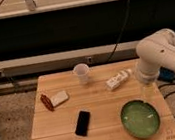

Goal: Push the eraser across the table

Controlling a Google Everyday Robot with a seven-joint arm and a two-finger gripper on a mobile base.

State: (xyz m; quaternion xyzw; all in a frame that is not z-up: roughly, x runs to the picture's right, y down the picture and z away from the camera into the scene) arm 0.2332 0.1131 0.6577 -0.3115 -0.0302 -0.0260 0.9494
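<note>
The eraser [82, 123], a flat black slab, lies on the front left part of the light wooden table [99, 100]. My white arm comes in from the right, and its gripper [147, 92] hangs over the table's right side, high above the far edge of the green bowl [140, 118]. The gripper is open with nothing in it, well to the right of the eraser and apart from it.
A white paper cup [82, 73] stands at the back middle. A small white bottle [119, 80] lies on its side at the back right. A white block [60, 98] and a brown-red snack bar [46, 102] lie at the left. Cables run over the floor at right.
</note>
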